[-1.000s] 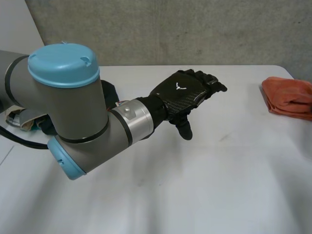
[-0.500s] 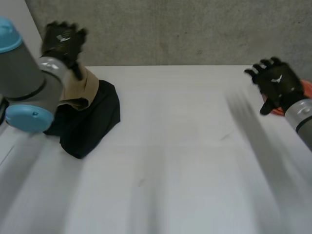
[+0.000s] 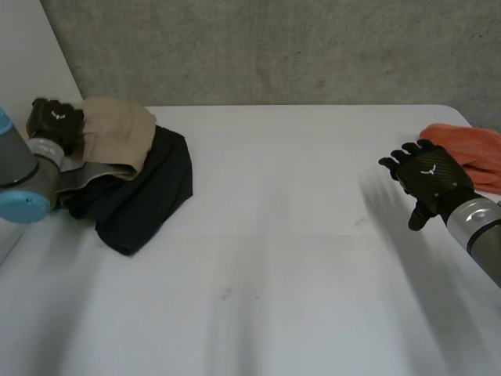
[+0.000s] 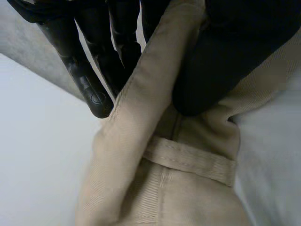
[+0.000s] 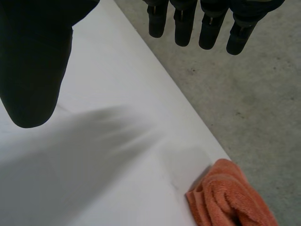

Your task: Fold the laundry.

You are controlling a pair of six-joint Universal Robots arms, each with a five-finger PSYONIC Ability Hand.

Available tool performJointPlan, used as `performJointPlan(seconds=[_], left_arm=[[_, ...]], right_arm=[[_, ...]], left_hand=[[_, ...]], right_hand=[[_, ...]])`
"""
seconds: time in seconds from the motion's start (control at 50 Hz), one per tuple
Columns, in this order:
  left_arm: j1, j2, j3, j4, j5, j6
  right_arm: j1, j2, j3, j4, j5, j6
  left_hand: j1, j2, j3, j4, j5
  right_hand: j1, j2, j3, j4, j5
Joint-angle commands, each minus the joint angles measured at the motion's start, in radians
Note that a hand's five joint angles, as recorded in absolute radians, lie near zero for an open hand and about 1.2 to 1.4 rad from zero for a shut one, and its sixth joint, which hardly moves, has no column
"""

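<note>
1. At the far left corner of the tabletop (image 3: 297, 235), a beige cloth (image 3: 113, 133) is lying on top of a black cloth (image 3: 145, 196), and the two are forming one loose pile.
2. The left hand (image 3: 53, 125) is sitting at the pile's outer edge, on the side of the beige cloth farthest from the tabletop's middle.
3. Seen from the left wrist, its fingers (image 4: 96, 94) are lying almost straight along one side of a raised fold of the beige cloth (image 4: 155, 188). The thumb (image 4: 207, 70) is pressing on the other side, so the hand is pinching that fold between them.
4. A belt loop (image 4: 188, 157) is showing on the beige cloth just past the thumb's tip.
5. The right hand (image 3: 429, 178) is hanging above the right part of the tabletop, near an orange towel (image 3: 470, 153) but apart from it.
6. Seen from the right wrist, its fingers (image 5: 183, 28) are reaching out straight, with the thumb (image 5: 33, 70) standing well away from them. The hand is holding nothing and touching nothing.
7. The orange towel (image 5: 230, 197) is lying bunched at the tabletop's far right edge, right where the grey floor (image 5: 244, 94) is starting, well apart from the pile.
</note>
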Motion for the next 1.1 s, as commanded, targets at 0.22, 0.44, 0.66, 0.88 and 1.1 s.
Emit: performJointPlan(seconds=[0.22,0.44,0.66,0.88,1.1], left_arm=[[-0.368,0.475,-0.073,0.009,0.011,-0.62],[-0.735,0.236,-0.081,0.0,0.008,-0.709],[-0.785,0.157,-0.091,-0.164,0.008,-0.614],[-0.514,0.39,-0.239,-0.084,0.006,-0.568],[-0.318,0.12,-0.228,-0.089,0.002,-0.09]], right_arm=[[0.0,-0.193,-0.03,-0.003,0.074,0.11],[-0.005,-0.276,-0.024,-0.003,0.084,0.24],[-0.018,-0.205,-0.001,0.022,0.068,0.229],[0.171,-0.08,-0.015,0.085,0.009,0.203],[0.33,0.095,-0.073,0.079,0.033,0.115]], left_hand=[[0.401,0.214,0.216,0.2,0.267],[0.401,0.214,0.216,0.2,0.267],[-0.793,-0.98,-0.978,-0.995,-0.927],[-0.77,-0.957,-0.955,-0.971,-0.904],[-0.731,-0.919,-0.917,-0.933,-0.866]], right_hand=[[-0.044,-0.035,-0.033,-0.032,-0.048],[-0.044,-0.035,-0.033,-0.032,-0.048],[-0.044,-0.035,-0.033,-0.032,-0.048],[-0.044,-0.035,-0.033,-0.032,-0.048],[-0.044,-0.035,-0.033,-0.032,-0.048]])
